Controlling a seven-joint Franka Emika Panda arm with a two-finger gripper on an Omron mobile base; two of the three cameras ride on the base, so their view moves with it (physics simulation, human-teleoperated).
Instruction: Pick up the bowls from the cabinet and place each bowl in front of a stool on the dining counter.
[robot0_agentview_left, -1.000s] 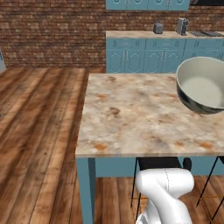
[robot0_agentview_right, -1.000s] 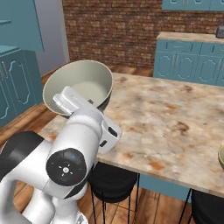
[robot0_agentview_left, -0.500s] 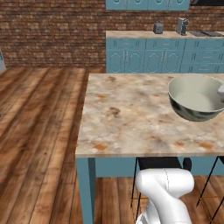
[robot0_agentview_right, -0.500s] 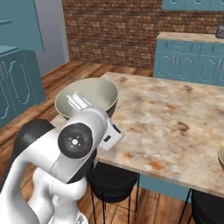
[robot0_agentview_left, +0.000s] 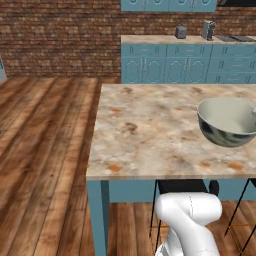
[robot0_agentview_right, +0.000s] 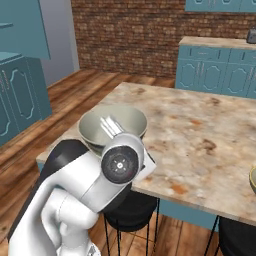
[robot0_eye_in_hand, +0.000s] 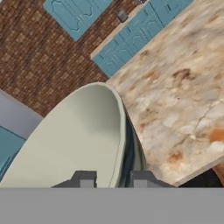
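One bowl, cream inside with dark mottling outside, sits pinched by its rim in my tool, jaws nearly closed on the wall. I see it low over the near edge of the table, above a black stool.

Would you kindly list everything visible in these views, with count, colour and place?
bowl: one, cream inside, dark mottled outside, held over the dining counter's near edge.
second bowl: one, yellowish rim, cut off by the right edge of the right base view, on the counter.
dining counter: one, beige marbled top, teal base, centre.
stools: two at least, black, under the counter's near side.
wall cabinets: teal, against the brick wall.
small appliances: two, grey, on the wall counter.
tool: one, dark tips, shut on the bowl's rim.
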